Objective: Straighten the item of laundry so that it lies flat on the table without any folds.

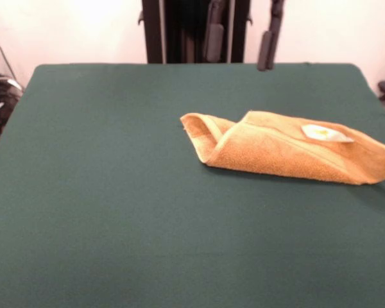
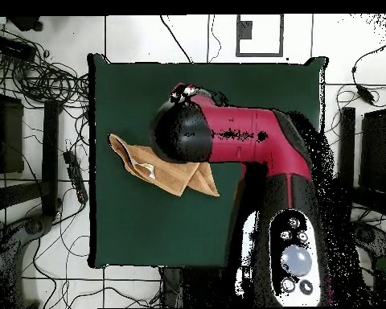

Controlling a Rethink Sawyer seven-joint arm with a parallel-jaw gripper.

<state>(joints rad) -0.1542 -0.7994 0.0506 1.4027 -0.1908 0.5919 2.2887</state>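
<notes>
The towel lies folded on the table; in the front view it sits at the right side, abt mid-depth, its right end close to the table's right edge; in the overhead view the towel is at the left part of the table, since that view is turned half round. It is not flat; one end is rolled over into a loop, and a layer is folded across the top, w/ the small white tag facing up.

Its long axis runs nearly along the table's width in the front view, the rolled end toward the centre, the tag end toward the edge; in the overhead view it goes diagonal, from upper left to lower right.

The arm reaches over the table from the base side, and its black wrist end hangs high above the towel's inner side, partly covering it from above; so the towel lies directly under and slightly outward of the wrist. Of the gripper itself the front view shows only dark parts at the top edge; the gripper is open.

My judgement: the next move needs a descent near the folded top layer, then a pull across the long axis to open it; the fold is not yet undone.
</notes>
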